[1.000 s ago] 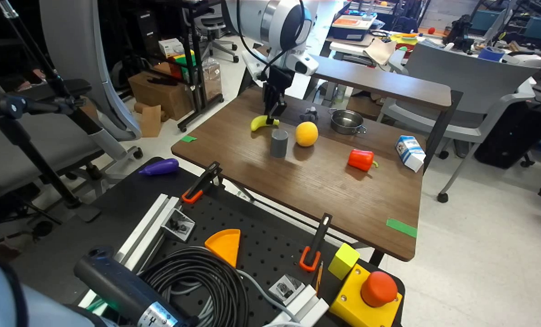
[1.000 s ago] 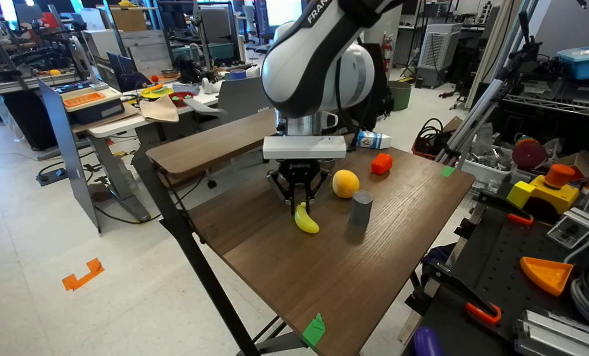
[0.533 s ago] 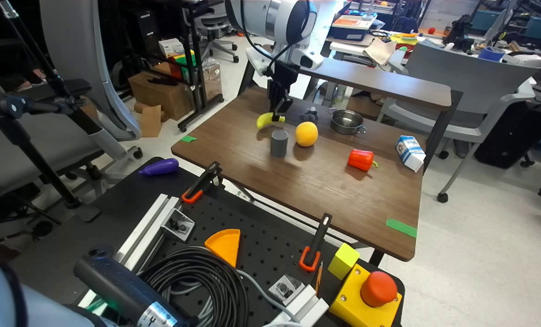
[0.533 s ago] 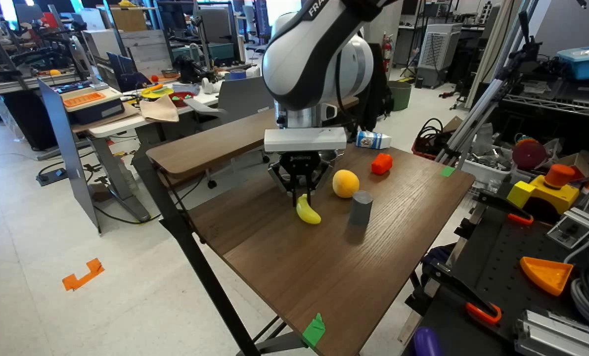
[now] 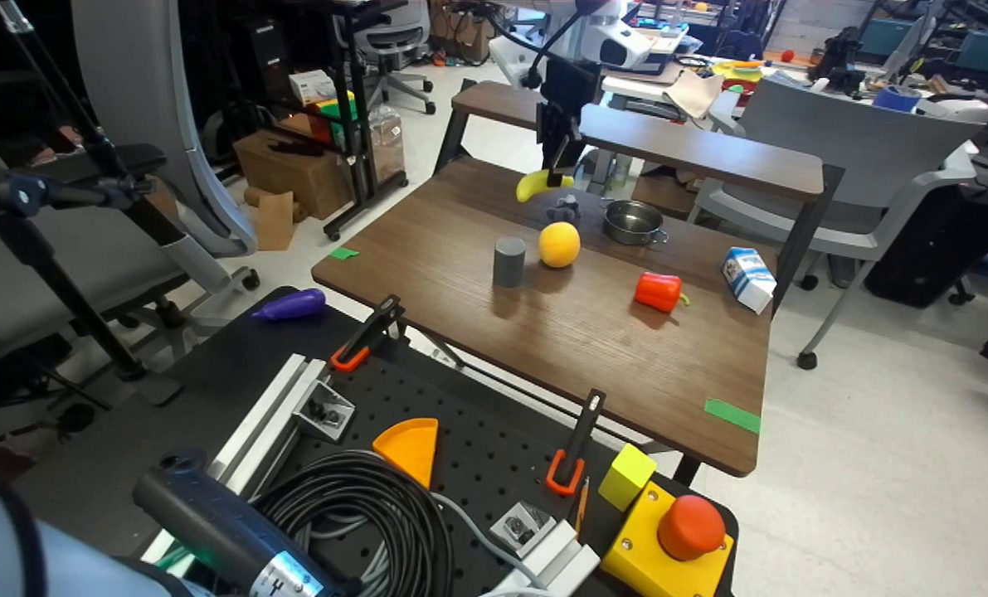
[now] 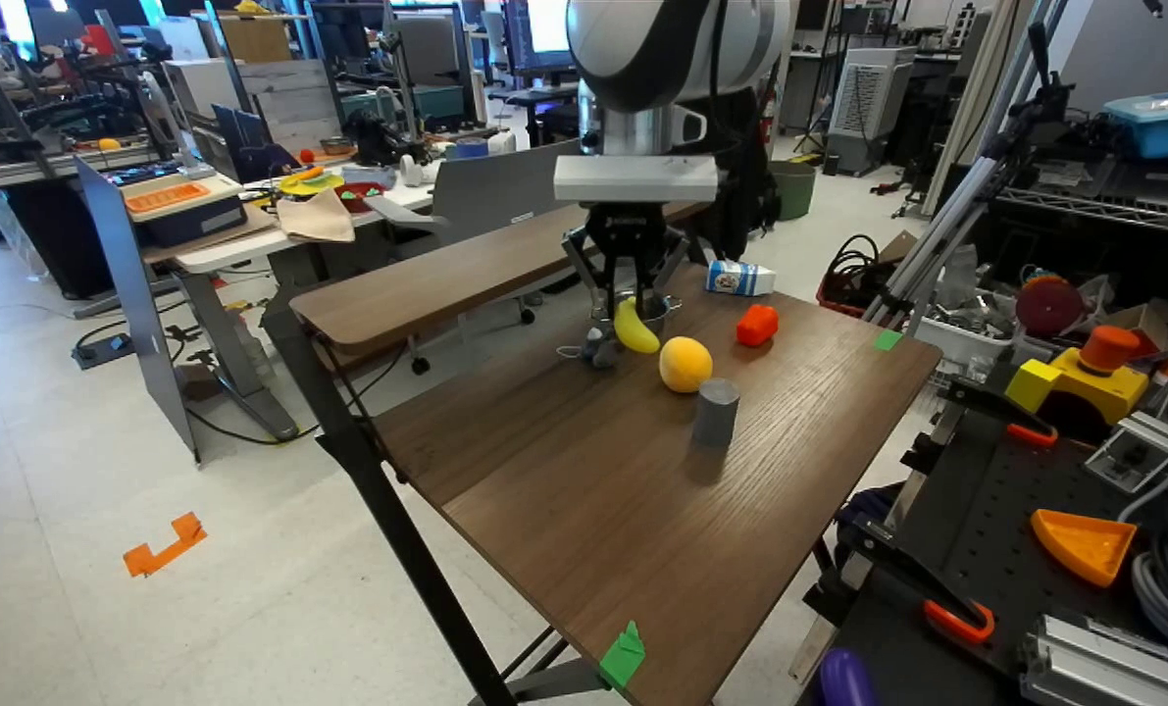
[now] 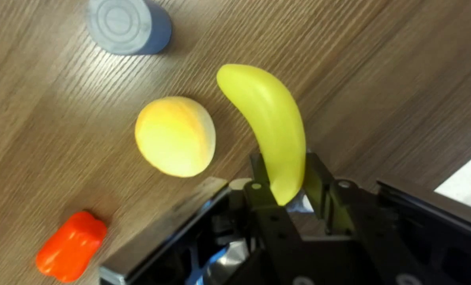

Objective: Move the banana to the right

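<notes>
Fingers [image 7: 317, 178] are clasping banana [image 7: 277, 122] aloft, orange fruit [image 7: 175, 136] sitting at nine o'clock, wrist view; likely carry step, next needing rightward set-down.

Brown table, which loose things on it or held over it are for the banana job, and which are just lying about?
For the job:
banana, gripped between the jaws

Just lying about:
gray cylinder
round yellow-orange fruit
red pepper
metal pot
small gray object
blue-and-white carton
</notes>
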